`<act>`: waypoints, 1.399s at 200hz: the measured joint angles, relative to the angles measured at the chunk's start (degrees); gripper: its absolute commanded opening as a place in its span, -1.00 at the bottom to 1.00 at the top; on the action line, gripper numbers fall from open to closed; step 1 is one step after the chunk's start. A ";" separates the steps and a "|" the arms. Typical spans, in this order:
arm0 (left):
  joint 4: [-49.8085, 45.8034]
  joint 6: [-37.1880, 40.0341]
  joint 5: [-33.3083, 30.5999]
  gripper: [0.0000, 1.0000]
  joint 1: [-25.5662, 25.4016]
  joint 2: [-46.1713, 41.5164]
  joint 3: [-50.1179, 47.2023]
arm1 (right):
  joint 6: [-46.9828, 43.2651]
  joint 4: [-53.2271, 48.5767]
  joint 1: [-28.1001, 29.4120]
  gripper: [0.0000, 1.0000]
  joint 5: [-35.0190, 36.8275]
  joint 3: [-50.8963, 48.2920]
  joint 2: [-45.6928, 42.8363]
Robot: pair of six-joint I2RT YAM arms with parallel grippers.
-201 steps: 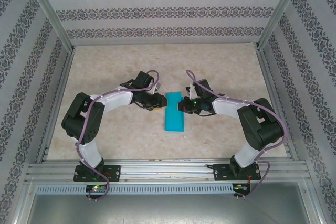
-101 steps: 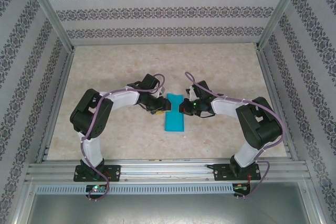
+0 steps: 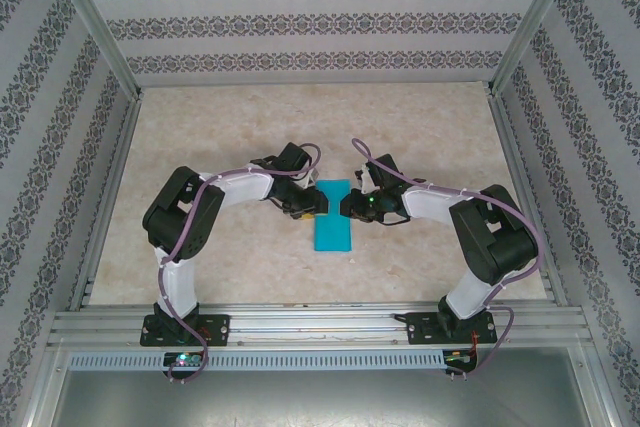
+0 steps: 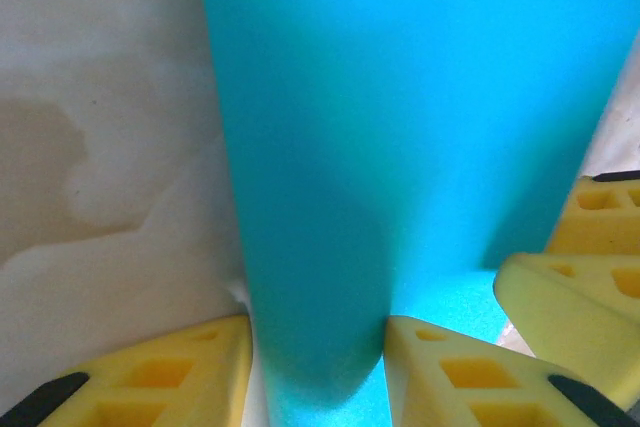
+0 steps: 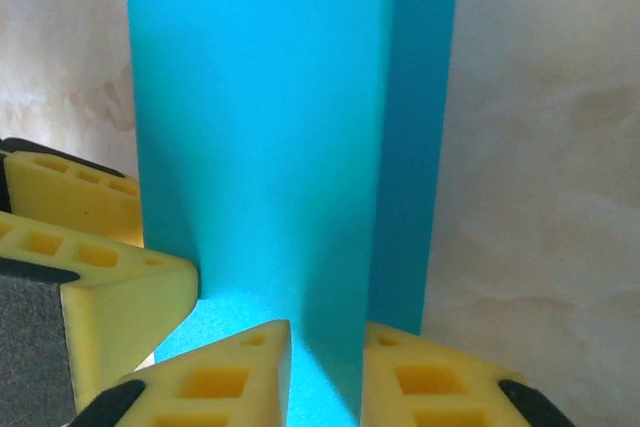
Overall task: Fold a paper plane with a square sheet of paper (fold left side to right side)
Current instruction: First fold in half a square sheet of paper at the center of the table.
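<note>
At far end of paper (image 3: pixel 331 227), left gripper (image 3: pixel 318 205) straddles its left edge; right gripper (image 3: pixel 345 206) straddles its right edge (maybe loose, can't tell). Paper lies folded narrow, between both.

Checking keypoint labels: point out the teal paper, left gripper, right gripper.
teal paper (image 3: pixel 332 235): top external view, near end of the folded strip.
left gripper (image 4: pixel 318 325): left wrist view, gap between its yellow fingertips.
right gripper (image 5: pixel 325 332): right wrist view, gap between its yellow fingertips.
</note>
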 measured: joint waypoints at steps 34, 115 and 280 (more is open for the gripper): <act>-1.36 -0.35 -1.62 -0.21 -0.57 0.28 0.94 | -0.81 -2.89 -0.52 -0.03 3.93 -0.04 -4.52; -6.23 -0.48 -3.76 -0.21 -1.29 2.19 4.70 | -1.11 -4.98 -7.17 0.04 11.17 -5.92 -19.06; -11.50 -1.22 -4.61 -0.15 -1.70 4.79 9.31 | -1.29 -5.95 -8.02 0.04 11.41 -6.75 -20.06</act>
